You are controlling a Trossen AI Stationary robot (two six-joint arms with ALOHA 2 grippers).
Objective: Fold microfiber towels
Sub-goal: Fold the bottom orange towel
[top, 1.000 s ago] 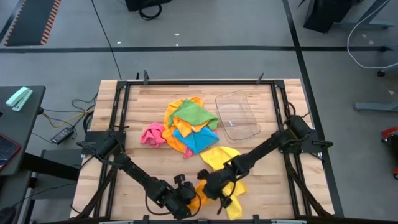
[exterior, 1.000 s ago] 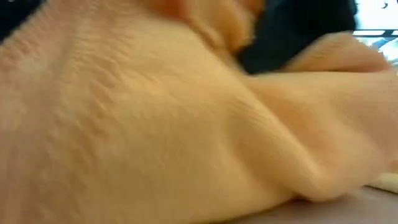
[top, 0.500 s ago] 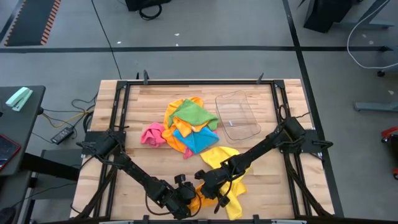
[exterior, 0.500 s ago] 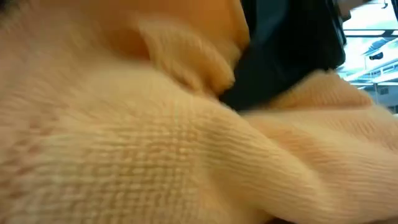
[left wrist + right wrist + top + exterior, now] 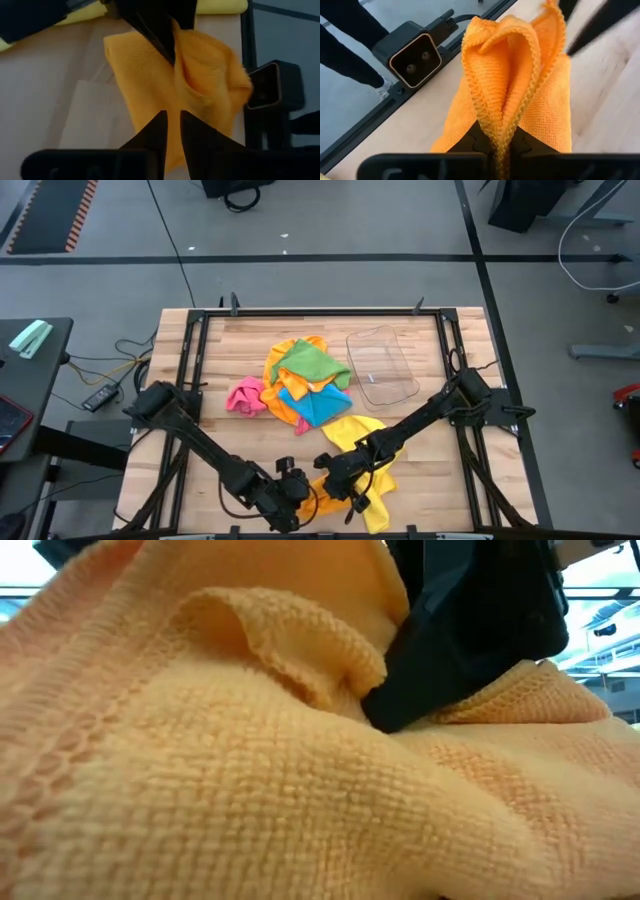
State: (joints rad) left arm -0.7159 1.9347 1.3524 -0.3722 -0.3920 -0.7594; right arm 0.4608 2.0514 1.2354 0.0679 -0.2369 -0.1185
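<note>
1. At the bottom centre of the high view, at the near edge of the worktop [image 5: 220, 360], we see both hands meet over an orange towel [image 5: 322, 498]. The low view is almost filled by that cloth [image 5: 250, 790].
2. The left hand [image 5: 292, 498] sits over the left edge of the orange towel. In the left wrist view its fingers [image 5: 155, 132] stand close together with only a thin gap, and the cloth [image 5: 200, 90] lies right at their tips; we cannot tell whether any cloth is pinched between them.
3. The right hand [image 5: 338, 475] is just right of and above the left one in the high view. In the right wrist view it is clamped on a bunched, ridged fold of the orange towel [image 5: 512, 85], which rises straight out from between its fingers [image 5: 470, 142].
4. A yellow towel [image 5: 368, 470] lies under and beside the right arm, at lower centre-right, touching the orange one.
5. Farther up, at the centre of the frame, a heap of towels rests on the worktop: green [image 5: 312, 363] on top, blue [image 5: 312, 402] below it, more orange [image 5: 285, 385] around them, and a pink one [image 5: 244, 396] on the left edge of the heap.
6. A clear plastic tray [image 5: 382, 366] sits right of the heap, near it.
</note>
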